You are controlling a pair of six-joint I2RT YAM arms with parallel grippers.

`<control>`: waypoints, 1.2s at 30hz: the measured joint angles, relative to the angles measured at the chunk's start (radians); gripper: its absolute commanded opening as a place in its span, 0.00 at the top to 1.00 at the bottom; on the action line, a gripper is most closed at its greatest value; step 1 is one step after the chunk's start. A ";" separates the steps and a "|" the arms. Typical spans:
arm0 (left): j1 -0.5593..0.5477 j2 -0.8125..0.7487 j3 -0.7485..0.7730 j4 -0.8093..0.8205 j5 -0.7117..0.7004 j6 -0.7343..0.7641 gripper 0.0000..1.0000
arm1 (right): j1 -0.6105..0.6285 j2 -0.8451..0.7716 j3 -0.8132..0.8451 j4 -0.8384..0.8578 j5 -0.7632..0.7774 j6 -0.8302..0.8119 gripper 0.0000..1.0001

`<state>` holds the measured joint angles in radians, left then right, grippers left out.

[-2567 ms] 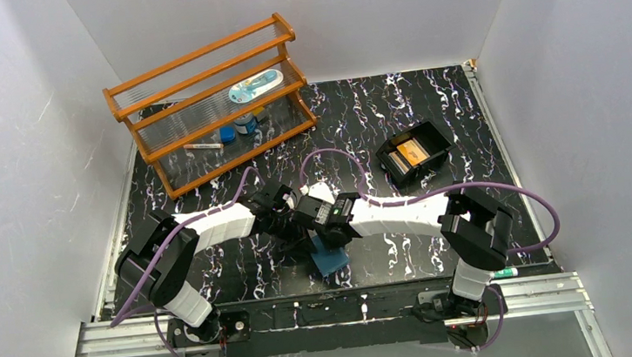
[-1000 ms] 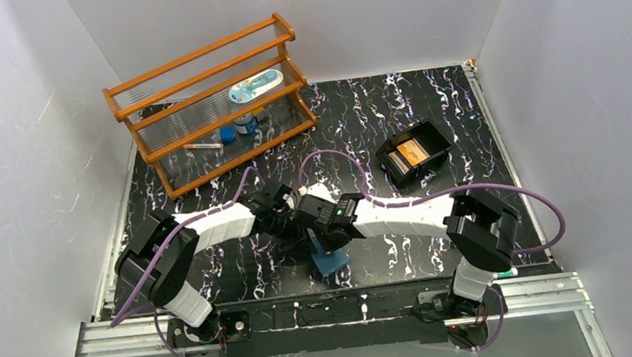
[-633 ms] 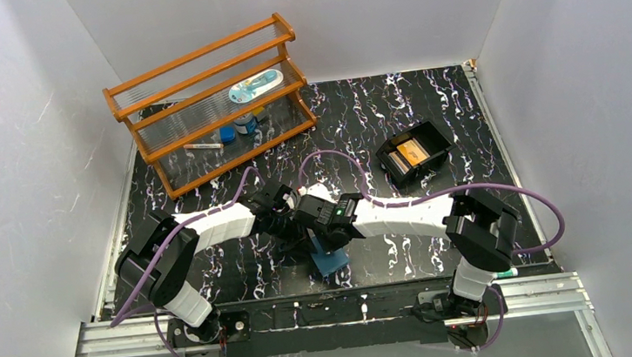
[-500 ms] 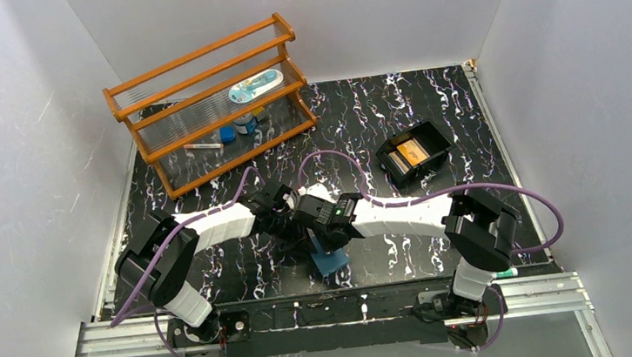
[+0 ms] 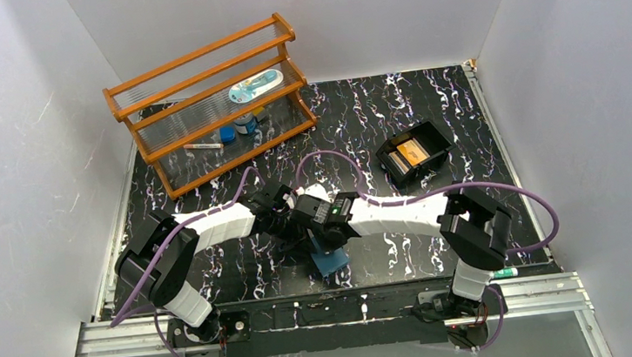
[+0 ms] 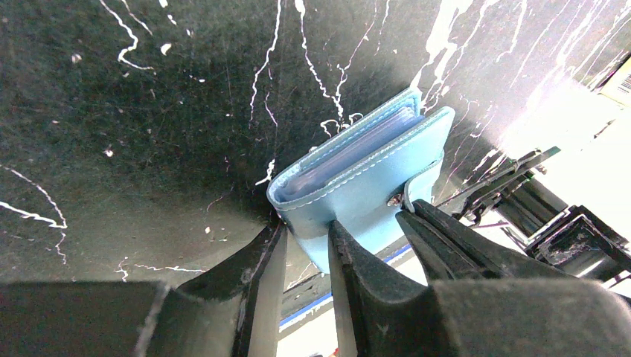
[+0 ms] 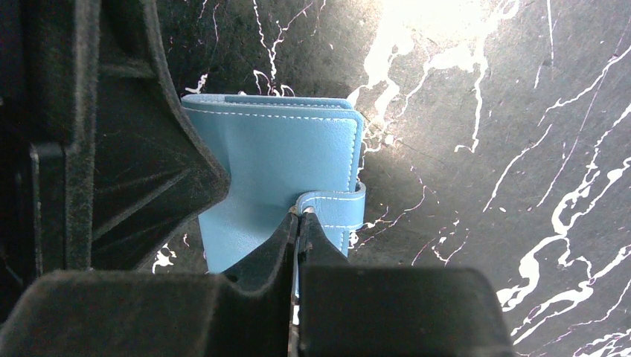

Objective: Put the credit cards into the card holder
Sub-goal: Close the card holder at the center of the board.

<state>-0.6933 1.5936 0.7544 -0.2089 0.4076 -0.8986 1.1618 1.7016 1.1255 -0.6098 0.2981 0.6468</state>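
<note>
The task was at an early stage, with none of the credit cards (image 5: 411, 153) visibly moved. They lay in the black tray (image 5: 441, 137) on the far right part of the desk (image 5: 376, 111), an orange one beside a paler one, well apart from both arms.

The card holder (image 6: 357, 178) sat near the middle of the desk's near edge, folded shut. The two arms met over it. The left end effector (image 6: 306, 227) was narrowed onto the holder's near corner, one finger on each side of the folded cover, and so held it in place. The right end effector (image 7: 298, 220) was almost fully closed, its fingertips pinched together at the snap tab (image 7: 335, 208) that wraps over the holder's open edge. The tab looked unfastened, its end lifted off the stud on the cover.

In the left wrist view, pale sleeves showed between the two covers. Whether any card was already inside them could not be told.

By this reading, the step in hand was pulling the loose tab back so the holder could be opened. That left nearly all the work to do: spreading the covers to bare the slots, fetching each card from the tray, and sliding it in. The thin tab gave little to grip, so it might slip free of the fingertips.
</note>
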 measured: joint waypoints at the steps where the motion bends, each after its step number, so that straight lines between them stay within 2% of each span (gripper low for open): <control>1: 0.000 0.000 0.000 0.000 0.000 0.000 0.74 | 0.000 0.003 0.002 -0.003 0.000 0.000 0.94; 15: 0.007 0.005 0.000 0.000 0.013 -0.003 0.74 | 0.016 0.060 0.071 -0.076 0.029 0.019 1.00; 23: 0.011 0.008 0.000 0.000 0.021 -0.003 0.74 | 0.029 0.085 0.098 -0.108 0.057 0.057 1.00; 28: 0.011 0.009 0.000 0.000 0.022 -0.005 0.74 | 0.036 0.092 0.106 -0.117 0.071 0.076 0.90; 36: 0.011 0.009 0.000 0.003 0.021 -0.007 0.75 | 0.046 0.074 0.076 -0.085 0.081 0.073 0.79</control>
<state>-0.6827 1.6028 0.7544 -0.2062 0.4286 -0.9054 1.2076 1.7756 1.2015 -0.6949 0.3794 0.7197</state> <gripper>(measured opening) 0.256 0.178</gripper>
